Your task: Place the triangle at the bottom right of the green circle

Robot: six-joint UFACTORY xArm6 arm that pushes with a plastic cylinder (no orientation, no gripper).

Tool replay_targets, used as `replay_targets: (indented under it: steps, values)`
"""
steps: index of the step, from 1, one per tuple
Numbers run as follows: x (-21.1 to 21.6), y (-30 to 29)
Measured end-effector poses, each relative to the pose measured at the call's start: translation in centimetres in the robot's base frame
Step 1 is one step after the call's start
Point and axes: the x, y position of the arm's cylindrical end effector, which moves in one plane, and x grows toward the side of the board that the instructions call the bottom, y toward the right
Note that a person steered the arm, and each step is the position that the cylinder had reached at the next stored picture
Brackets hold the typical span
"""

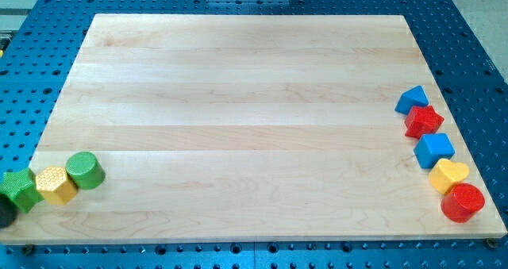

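Red cylinder lies nearest at the view's bottom right, then yellow heart, blue cube, red star and blue triangle going up. Green circle sits far left beside yellow hexagon and green star. Whether my tip shows, and its state, I cannot tell.

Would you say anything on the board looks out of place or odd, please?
Yes: the green star hangs off the board's bottom-left corner, beside the yellow hexagon and green circle. My tip I cannot make out for sure.
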Motion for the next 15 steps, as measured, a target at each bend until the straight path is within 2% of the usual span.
replay_targets:
  steps: [1, 2, 4, 5, 7, 8, 9, 10, 12, 14, 15]
  values:
    - [-0.6, 0.1]
    - [-1.7, 5.0]
    - [1.8, 11.1]
    - [-2.7, 24.0]
    - [-19.6, 49.8]
    - [-26.6, 62.1]
    - [-24.8, 64.3]
    - [-21.7, 58.9]
    - [-16.7, 56.1]
    - [-16.8, 40.0]
    - [-16.5, 44.1]
